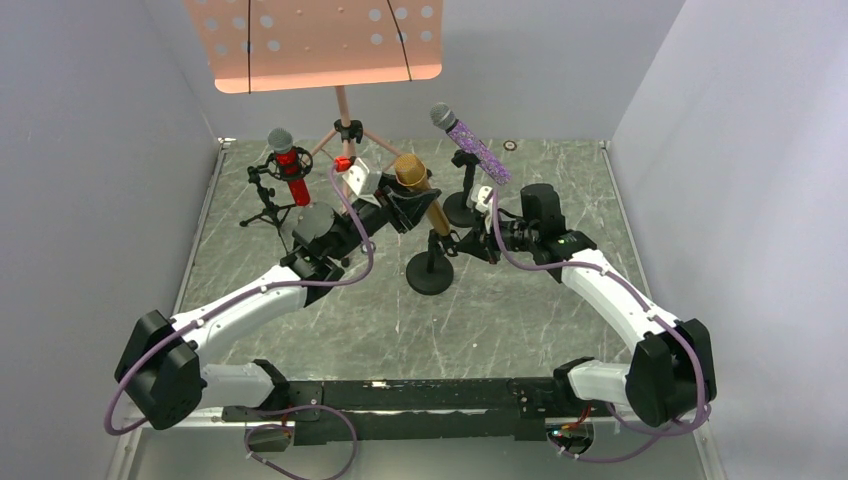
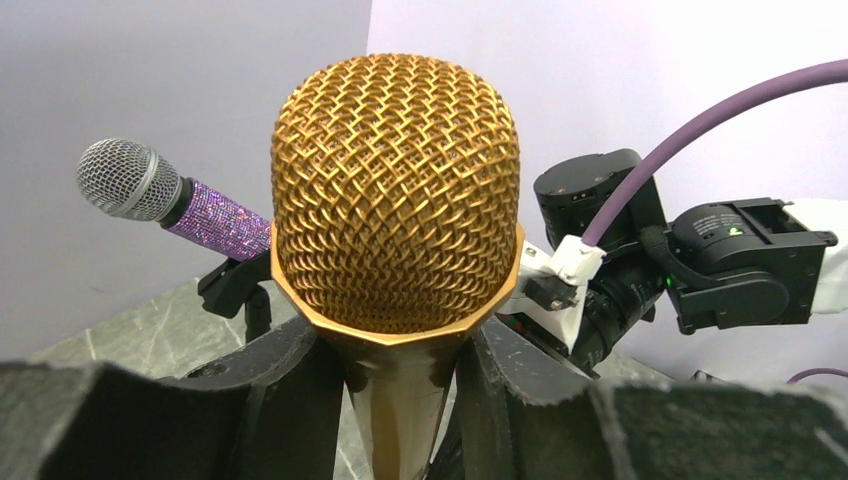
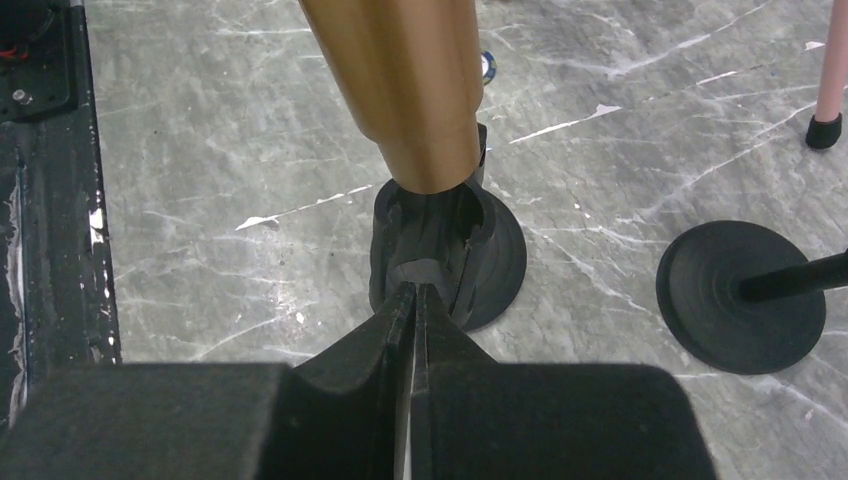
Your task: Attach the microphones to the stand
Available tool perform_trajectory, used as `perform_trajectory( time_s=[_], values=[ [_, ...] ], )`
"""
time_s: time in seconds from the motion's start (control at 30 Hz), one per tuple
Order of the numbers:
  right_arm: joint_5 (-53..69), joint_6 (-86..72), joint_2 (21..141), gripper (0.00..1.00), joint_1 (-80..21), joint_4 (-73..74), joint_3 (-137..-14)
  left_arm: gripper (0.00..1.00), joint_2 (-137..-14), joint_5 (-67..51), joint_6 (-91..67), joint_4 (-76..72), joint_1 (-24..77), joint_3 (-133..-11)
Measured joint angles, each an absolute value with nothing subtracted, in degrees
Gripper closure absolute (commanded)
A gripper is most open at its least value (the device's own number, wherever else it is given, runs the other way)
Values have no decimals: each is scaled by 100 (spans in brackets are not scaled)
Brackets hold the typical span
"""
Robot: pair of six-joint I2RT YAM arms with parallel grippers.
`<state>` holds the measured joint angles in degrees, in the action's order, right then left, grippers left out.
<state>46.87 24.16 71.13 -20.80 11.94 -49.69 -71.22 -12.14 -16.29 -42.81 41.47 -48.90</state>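
The gold microphone stands tilted over the middle stand with a round black base. My left gripper is shut on its handle just below the mesh head, a finger on each side. In the right wrist view the gold handle's lower end is just above the stand's black clip. My right gripper is shut, its tips against that clip, with nothing between them. The red microphone sits in a tripod stand at the left. The purple microphone sits in the right stand.
A pink music stand rises at the back, one foot near the stands. The purple microphone's round base stands close to the right of the middle one. Grey walls close in the table on three sides.
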Motion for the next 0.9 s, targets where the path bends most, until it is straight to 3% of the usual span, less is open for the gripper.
perform_trajectory(
  time_s=[0.13,0.9],
  values=[
    [4700,2359,7157,74,-2086,1142,-4934,100,-7150,-1264,-1726,-4379,4139,-4890],
    [4703,2346,7157,66,-2091,939,-4842,100,-7454,-1632,-2475,-4816,3771,-4888]
  ],
)
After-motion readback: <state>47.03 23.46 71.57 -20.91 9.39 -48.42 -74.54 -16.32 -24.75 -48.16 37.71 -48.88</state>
